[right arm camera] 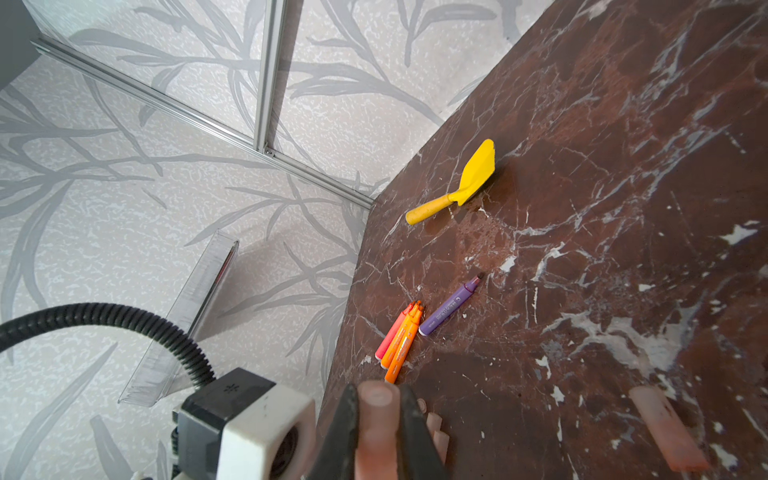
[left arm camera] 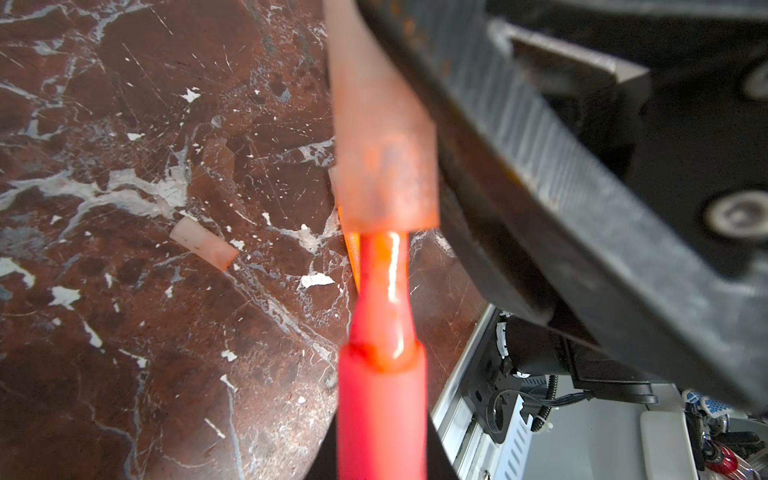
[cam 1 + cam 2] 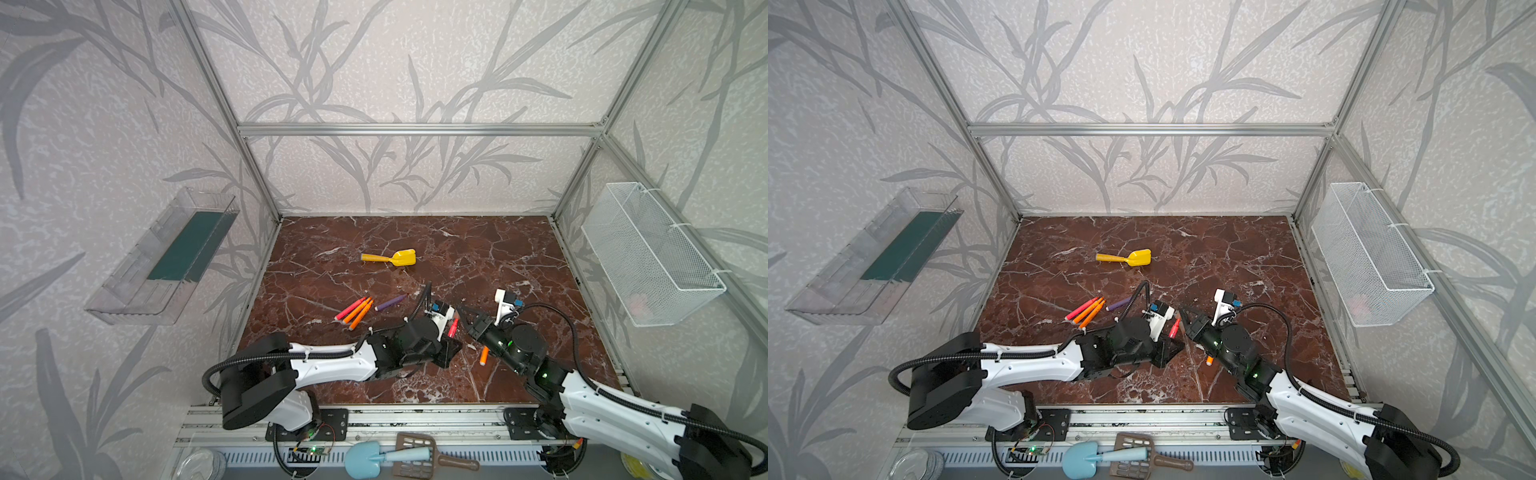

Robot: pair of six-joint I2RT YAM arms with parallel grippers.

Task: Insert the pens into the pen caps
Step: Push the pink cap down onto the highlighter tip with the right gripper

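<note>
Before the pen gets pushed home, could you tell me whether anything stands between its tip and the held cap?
Nothing visible does: the pink-red pen has its tip inside the mouth of the cap, held by the right gripper.

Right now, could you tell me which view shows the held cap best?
Left wrist: the cap is large, its mouth over the red pen's tip. Right wrist shows only its end in the right gripper. Both top views: too small to see.

Pink-red pen (image 2: 381, 415) blurred and edge-cropped; pen cap (image 1: 378, 432) likewise cropped.
</note>
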